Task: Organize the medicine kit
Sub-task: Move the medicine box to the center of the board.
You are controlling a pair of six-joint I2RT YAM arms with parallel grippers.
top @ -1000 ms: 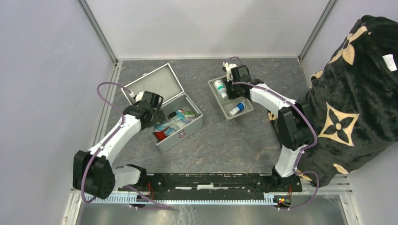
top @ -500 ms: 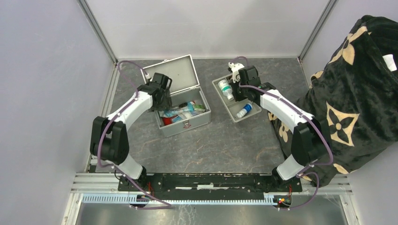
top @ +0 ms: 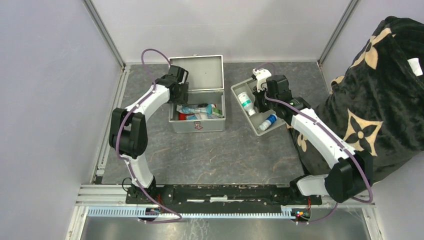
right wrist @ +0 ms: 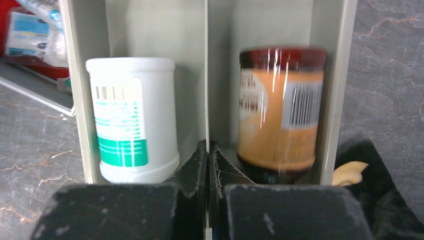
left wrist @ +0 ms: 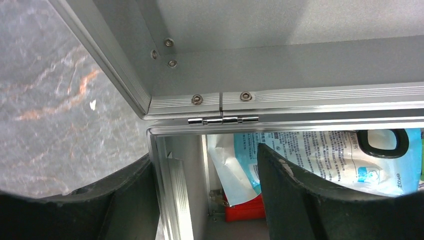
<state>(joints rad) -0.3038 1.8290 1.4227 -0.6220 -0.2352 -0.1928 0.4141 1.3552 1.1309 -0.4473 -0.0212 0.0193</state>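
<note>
On the marbled table [top: 225,155], at the back-left corner of the open medicine kit [top: 197,125], my left pincer [left wrist: 204,156] stood parted astride its aluminium wall [left wrist: 167,190]. Right of the kit, my right pincer [right wrist: 207,150] pinched the thin divider [right wrist: 206,75] of the grey tray [right wrist: 82,100].

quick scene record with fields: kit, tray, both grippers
medicine kit: open, lid tipped back, packets inside
left gripper: open, straddling the kit's side wall by the hinge
grey tray: right of kit; holds white bottle, brown jar, blue-capped bottle
right gripper: shut on the tray's middle divider
</note>
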